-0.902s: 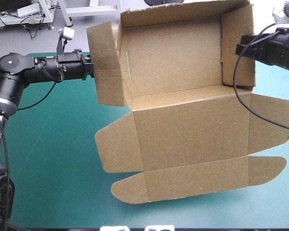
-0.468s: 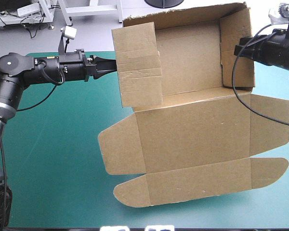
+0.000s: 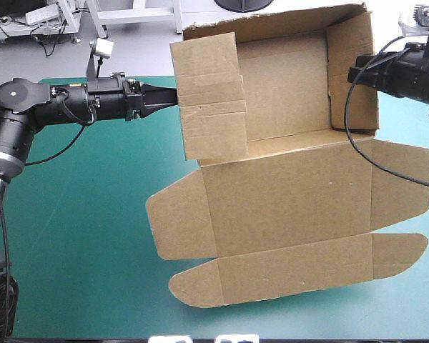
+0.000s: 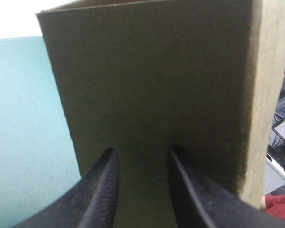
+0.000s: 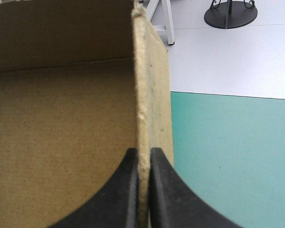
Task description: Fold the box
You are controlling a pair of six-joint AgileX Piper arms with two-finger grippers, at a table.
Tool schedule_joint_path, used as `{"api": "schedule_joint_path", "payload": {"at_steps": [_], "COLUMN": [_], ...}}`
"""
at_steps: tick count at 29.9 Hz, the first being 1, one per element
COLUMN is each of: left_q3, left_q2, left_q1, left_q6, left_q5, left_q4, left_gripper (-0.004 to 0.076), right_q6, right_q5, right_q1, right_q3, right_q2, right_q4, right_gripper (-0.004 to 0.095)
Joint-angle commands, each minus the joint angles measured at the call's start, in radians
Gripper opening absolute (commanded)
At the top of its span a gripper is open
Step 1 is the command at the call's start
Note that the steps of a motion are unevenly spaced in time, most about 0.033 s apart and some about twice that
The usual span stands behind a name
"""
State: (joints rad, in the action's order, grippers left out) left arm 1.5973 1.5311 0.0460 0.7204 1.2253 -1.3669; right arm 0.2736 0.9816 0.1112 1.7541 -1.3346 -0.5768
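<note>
Cardboard is filling the middle and right of your high view. The brown box (image 3: 286, 207) is lying on the teal-green cover (image 3: 71, 229). Its lid panel (image 3: 286, 268) and rounded flaps are spreading flat toward the lower part of the frame, and its tray walls are standing up toward the top.

At upper centre-left, the side flap (image 3: 209, 96) is standing upright and turning in over the tray. Your left gripper (image 3: 173, 96) is reaching in from the left of the frame and meeting that flap's outer face. In its wrist view, the left gripper (image 4: 143, 150) is showing its black fingers (image 4: 104, 190) a narrow way apart. Their tips are lying against the flat brown board just ahead, with nothing caught between them.

At upper right, your right gripper (image 3: 352, 73) is gripping the right wall (image 3: 354, 43). In its own view, the right gripper (image 5: 143, 156) is pinching that wall's raw edge, and its fingers are all but meeting around the sheet.
</note>
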Motion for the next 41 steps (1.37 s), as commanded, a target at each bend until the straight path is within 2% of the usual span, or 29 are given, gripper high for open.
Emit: {"api": "schedule_joint_path", "payload": {"at_steps": [1,6,16,41], "left_q3": [0.031,0.031,0.031,0.031], "left_q2": [-0.046,-0.046,-0.046,-0.046], "left_q1": [0.007,0.008,0.088,0.088], "left_q6": [-0.006,-0.044,-0.015,-0.016], "left_q5": [0.066,0.066,0.064,0.064], "left_q4": [-0.114,-0.128,-0.142,-0.190], "left_gripper": [0.0364,0.0370,0.0370,0.0370], "right_q6": [0.001,0.001,-0.001,0.000], "right_q5": [-0.070,-0.072,-0.066,-0.106], "right_q1": [0.005,0.005,0.005,0.005], "right_q3": [0.031,0.031,0.031,0.029], "right_q2": [0.023,0.021,0.010,0.002], "right_q4": [-0.045,-0.041,-0.040,-0.004], "right_gripper": [-0.0012,-0.0011,-0.0010,-0.0011]}}
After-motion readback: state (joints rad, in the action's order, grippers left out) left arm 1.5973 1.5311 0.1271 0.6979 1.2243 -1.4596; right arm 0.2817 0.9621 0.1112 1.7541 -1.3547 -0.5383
